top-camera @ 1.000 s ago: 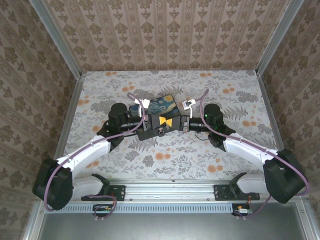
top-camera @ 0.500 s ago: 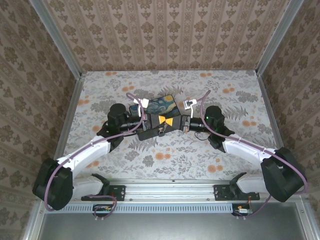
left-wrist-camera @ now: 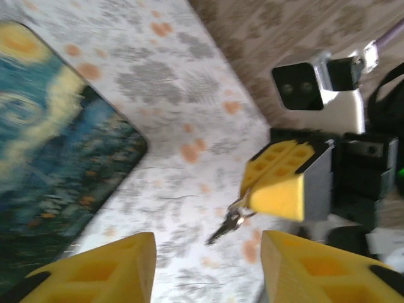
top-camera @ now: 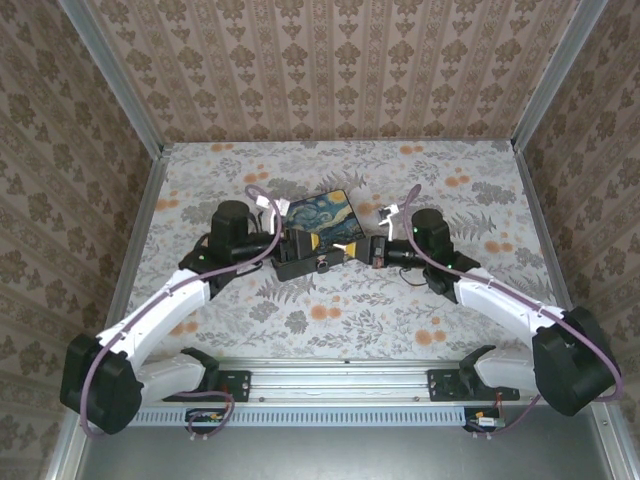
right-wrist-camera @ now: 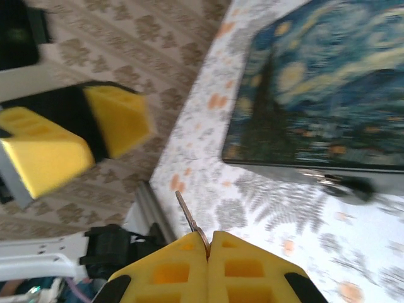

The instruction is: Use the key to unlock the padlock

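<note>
**Desk:** At the left claw (left-wrist-camera: 207, 252), what had changed?

**Photographer:** Its jaws had just spread, empty; the padlock (top-camera: 316, 264) hung on the box's front, well below them. The right claw (right-wrist-camera: 208, 243), pulled back, pinched the key (right-wrist-camera: 188, 211). The lock likely needed steadying.

Thin metal pinched in matt yellow plastic.
The key (right-wrist-camera: 187, 213) gleams dull grey, bare metal, between the right gripper (right-wrist-camera: 208, 245)'s matt, pocketed plastic pads (right-wrist-camera: 252, 265); upper right, the painted box lid looks smooth, while the flowered table cover (top-camera: 450, 190) reads as matt printed cloth.

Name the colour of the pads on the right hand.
Yellow pads, clearest in the right wrist view.
</note>
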Motion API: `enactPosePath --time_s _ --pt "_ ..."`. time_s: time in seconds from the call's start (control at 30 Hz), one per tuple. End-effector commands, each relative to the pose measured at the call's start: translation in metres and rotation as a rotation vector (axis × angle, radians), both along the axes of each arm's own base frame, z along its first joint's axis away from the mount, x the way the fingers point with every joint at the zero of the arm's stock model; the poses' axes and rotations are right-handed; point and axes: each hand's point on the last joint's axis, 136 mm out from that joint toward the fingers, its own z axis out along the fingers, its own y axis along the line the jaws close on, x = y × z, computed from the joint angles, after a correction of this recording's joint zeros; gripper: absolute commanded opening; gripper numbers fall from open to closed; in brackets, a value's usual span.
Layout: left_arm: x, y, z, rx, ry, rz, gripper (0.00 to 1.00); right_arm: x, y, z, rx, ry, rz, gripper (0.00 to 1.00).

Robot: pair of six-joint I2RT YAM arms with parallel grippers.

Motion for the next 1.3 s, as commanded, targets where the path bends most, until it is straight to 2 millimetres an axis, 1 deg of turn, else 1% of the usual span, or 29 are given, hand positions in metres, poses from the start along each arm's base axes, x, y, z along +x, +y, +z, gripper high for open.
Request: enactPosePath --time_s 0.0,0.07,0.1,0.13,0.17,0.2,0.23,0.27,0.3,0.33,0.37,0.43,0.53,0.6,0.67,0.77,0.87,0.93,1.1,1.27 --pt "0.009 0.028 -0.024 0.401 -0.21 -0.002 0.45 0.007 -0.028 -0.011 -0.127 0.014 -0.069 0.0" --pt "0.024 0.034 -0.031 0.525 -0.279 -0.006 0.41 0.012 -0.044 -0.014 -0.164 0.03 -0.11 0.0" --pt "0.029 0.032 -0.032 0.562 -0.31 -0.027 0.41 0.015 -0.052 -0.017 -0.184 0.042 -0.138 0.0" --pt "0.035 0.027 -0.035 0.616 -0.356 -0.064 0.41 0.019 -0.062 -0.019 -0.203 0.057 -0.17 0.0" --pt "0.037 0.017 -0.038 0.669 -0.421 -0.134 0.4 0.022 -0.071 -0.02 -0.216 0.069 -0.196 0.0" --pt "0.034 0.008 -0.044 0.732 -0.478 -0.216 0.4 0.024 -0.078 -0.019 -0.226 0.078 -0.218 0.0" --pt "0.026 -0.005 -0.049 0.797 -0.542 -0.34 0.41 0.026 -0.086 -0.02 -0.241 0.085 -0.24 0.0" --pt "0.015 -0.015 -0.055 0.859 -0.601 -0.469 0.47 0.027 -0.093 -0.019 -0.254 0.086 -0.258 0.0" --pt "0.005 -0.02 -0.061 0.911 -0.652 -0.577 0.52 0.027 -0.098 -0.016 -0.254 0.084 -0.273 0.0" --pt "-0.005 -0.023 -0.069 0.97 -0.71 -0.695 0.6 0.027 -0.102 -0.014 -0.249 0.08 -0.286 0.0" --pt "-0.012 -0.021 -0.077 1.027 -0.757 -0.79 0.68 0.027 -0.108 -0.012 -0.248 0.074 -0.302 0.0" --pt "-0.02 -0.015 -0.086 1.079 -0.803 -0.922 0.76 0.027 -0.119 -0.011 -0.249 0.063 -0.336 0.0" --pt "-0.037 -0.017 -0.095 1.067 -0.87 -1.056 0.83 0.026 -0.135 -0.013 -0.25 0.064 -0.385 0.0" --pt "-0.042 -0.02 -0.103 1.087 -0.953 -1.108 0.87 0.026 -0.142 -0.013 -0.238 0.058 -0.406 0.0" --pt "-0.041 -0.023 -0.118 1.144 -1.035 -1.173 0.89 0.028 -0.15 -0.013 -0.231 0.054 -0.434 0.0" --pt "-0.028 -0.033 -0.136 1.234 -1.15 -1.228 0.89 0.033 -0.161 -0.013 -0.224 0.049 -0.463 0.0" --pt "-0.021 -0.048 -0.145 1.248 -1.263 -1.267 0.87 0.038 -0.167 -0.01 -0.21 0.047 -0.469 0.0" --pt "-0.015 -0.052 -0.153 1.247 -1.279 -1.291 0.85 0.038 -0.167 -0.008 -0.207 0.045 -0.461 0.0" --pt "-0.002 -0.044 -0.188 1.299 -1.231 -1.416 0.8 0.039 -0.166 -0.003 -0.178 0.031 -0.454 0.0" --pt "0.009 -0.038 -0.205 1.368 -1.218 -1.505 0.76 0.038 -0.16 -0.003 -0.147 0.034 -0.428 0.0"
